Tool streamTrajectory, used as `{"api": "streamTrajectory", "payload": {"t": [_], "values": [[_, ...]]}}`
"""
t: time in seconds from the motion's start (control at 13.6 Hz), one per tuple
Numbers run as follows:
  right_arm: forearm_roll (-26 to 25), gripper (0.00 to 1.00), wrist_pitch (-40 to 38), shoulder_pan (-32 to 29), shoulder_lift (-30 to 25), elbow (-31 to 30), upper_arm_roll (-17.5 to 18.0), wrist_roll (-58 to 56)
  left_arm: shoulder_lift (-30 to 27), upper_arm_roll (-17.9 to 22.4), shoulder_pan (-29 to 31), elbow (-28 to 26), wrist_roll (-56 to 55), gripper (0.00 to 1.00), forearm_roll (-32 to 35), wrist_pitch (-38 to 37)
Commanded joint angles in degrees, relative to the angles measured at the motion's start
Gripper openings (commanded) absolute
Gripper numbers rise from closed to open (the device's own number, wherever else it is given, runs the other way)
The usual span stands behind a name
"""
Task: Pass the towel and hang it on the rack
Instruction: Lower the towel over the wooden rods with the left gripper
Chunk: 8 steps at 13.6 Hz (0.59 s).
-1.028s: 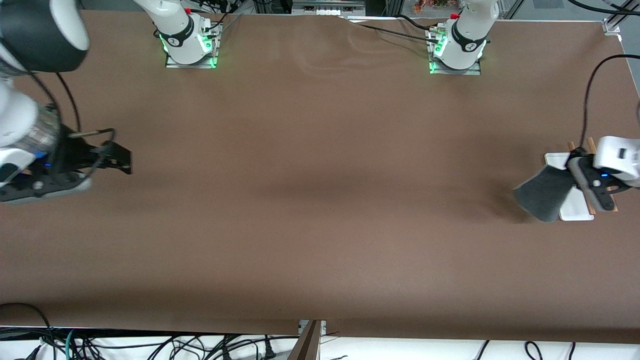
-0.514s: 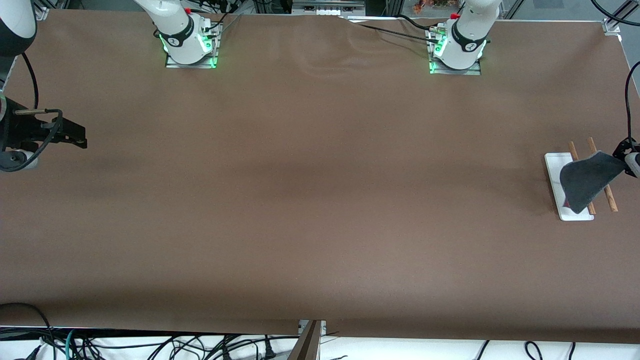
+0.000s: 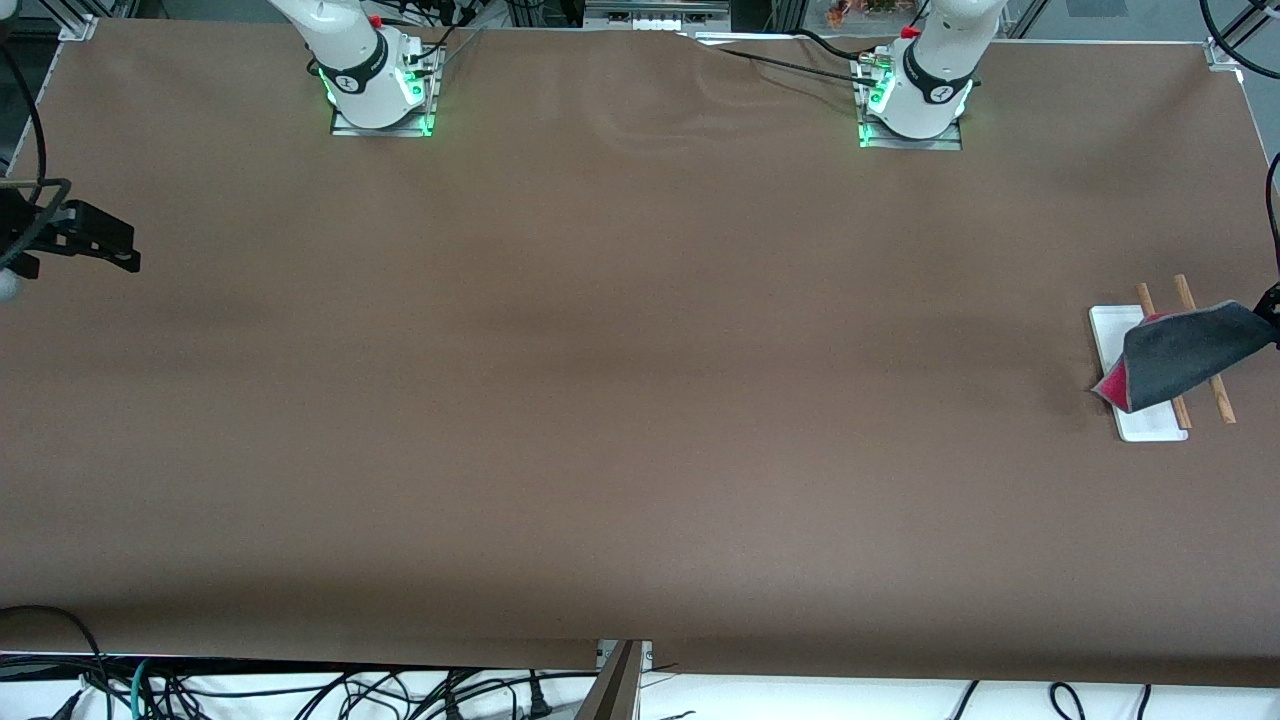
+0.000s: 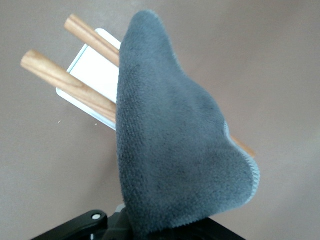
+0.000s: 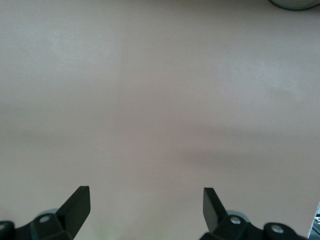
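Table (image 3: 640,400): one, brown.
Rack (image 3: 1112,330): one, two rods, near the left arm's table edge, half hidden under the towel.
Towel (image 3: 1180,350): one, draped over the rods, red reverse showing.
Left tool (image 3: 1272,322): cut off; pinches the towel's corner.
Right tool (image 3: 110,250): over its table edge, fingers spread, empty.

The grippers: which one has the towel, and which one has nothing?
The left gripper, over the rack at its end of the table, holds the grey towel. The right gripper waits open, holding nothing.
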Motion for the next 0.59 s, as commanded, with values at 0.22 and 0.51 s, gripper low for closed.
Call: {"api": "streamTrajectory", "payload": {"t": [0.22, 0.51], "values": [[3.5, 1.00, 0.0, -0.9, -3.7, -5.6, -1.0, -0.1, 2.6, -0.4, 0.5, 2.1, 1.0, 1.00, 1.5, 1.1], [3.2, 1.00, -0.6, -0.3, -4.3, -6.1, -2.0, -0.6, 2.7, -0.5, 0.5, 2.7, 0.8, 1.00, 1.5, 1.0]]}}
